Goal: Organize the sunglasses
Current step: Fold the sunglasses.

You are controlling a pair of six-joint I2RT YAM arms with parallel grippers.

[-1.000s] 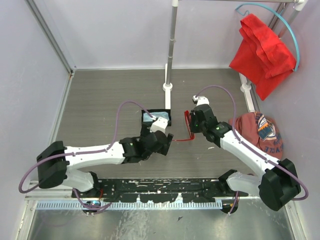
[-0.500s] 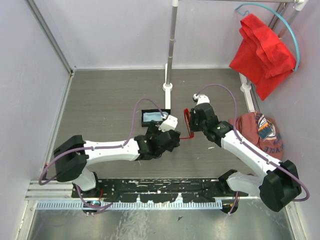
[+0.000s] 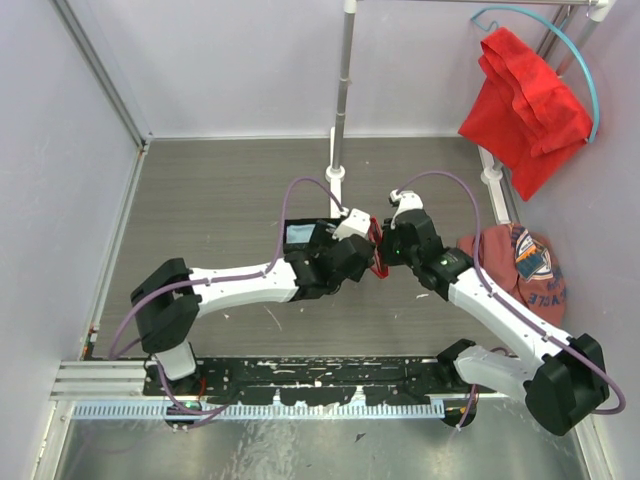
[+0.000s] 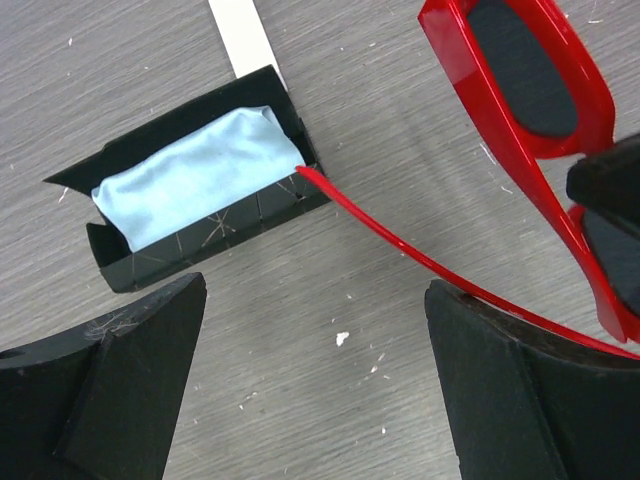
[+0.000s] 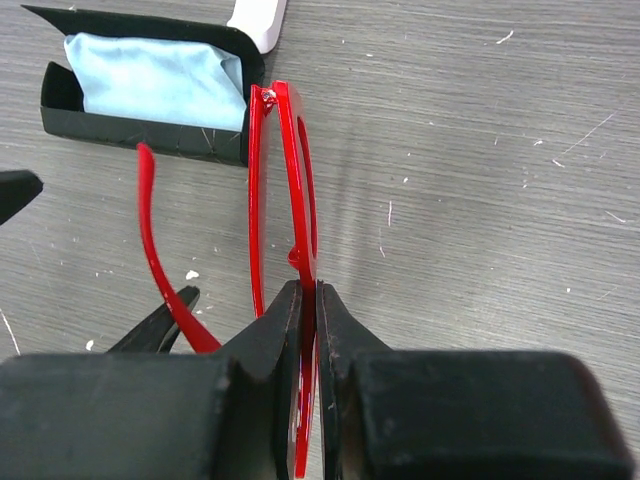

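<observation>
1. Top external view: the small sunglasses with a thin bright red frame and dark lenses (image 3: 377, 266) are seen near the middle of the grey wood-grain surface (image 3: 220, 190), between the two arm tips. They are grasped by the right gripper (image 3: 388, 246). The left gripper (image 3: 362, 260) is placed just beside them on the other side. A black oblong case (image 3: 312, 222) is partly hidden behind the left arm, with a pale blue cloth (image 3: 297, 234) lying in it. A red garment (image 3: 525, 95) is hung at the upper right, and a red printed cap (image 3: 520, 265) is seen under the right arm.

2. Left wrist view: the left gripper (image 4: 315, 390) is shown released, with its black fingers (image 4: 120, 400) spread wide and nothing held. The sunglasses (image 4: 530, 70) are seen at the upper right. One slim red arm (image 4: 400, 245) is unfolded, reaching from the corner of the open case (image 4: 200, 250) to the edge of the right-hand finger; whether they touch cannot be told. The cloth (image 4: 190, 180) is laid inside the case.

3. Right wrist view: the right gripper (image 5: 308, 310) is clenched on the frame of the sunglasses (image 5: 305, 200), which are held edge-on. The case (image 5: 140, 135) with the cloth (image 5: 150, 75) is seen beyond them at the upper left.
</observation>
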